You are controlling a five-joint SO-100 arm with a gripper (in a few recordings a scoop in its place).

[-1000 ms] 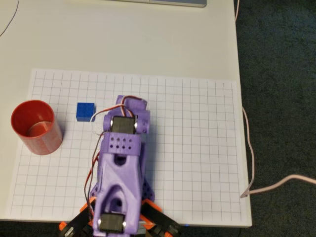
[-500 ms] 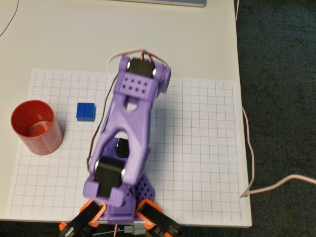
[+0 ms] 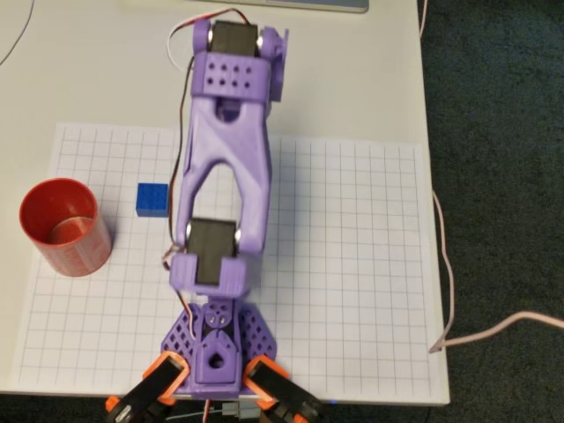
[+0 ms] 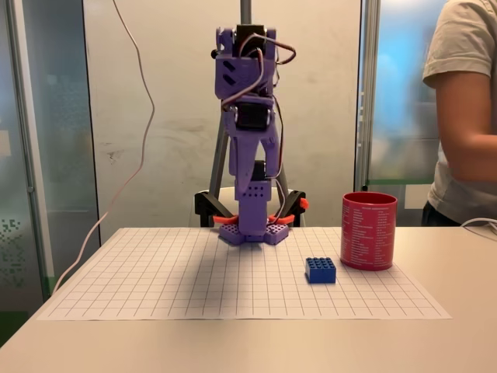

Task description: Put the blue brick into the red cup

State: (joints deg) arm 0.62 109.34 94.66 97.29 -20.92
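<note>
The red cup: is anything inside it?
Nothing shows inside the red cup from above, just its bare bottom. The blue brick lies outside, on the grid sheet beside it.

The blue brick (image 3: 152, 198) looks like hard plastic, smooth and slightly glossy with studs on top, and the red cup (image 3: 64, 226) beside it is thin, opaque plastic with a soft sheen. They sit on a matt white paper grid sheet (image 3: 352, 264) laid over a smooth, pale, low-gloss tabletop (image 3: 106, 79). The purple arm (image 3: 225, 167) reads as matt printed plastic with orange plastic clamps (image 3: 264, 374) at the near edge, and dark rough carpet (image 3: 502, 176) lies past the tabletop's right edge.
</note>
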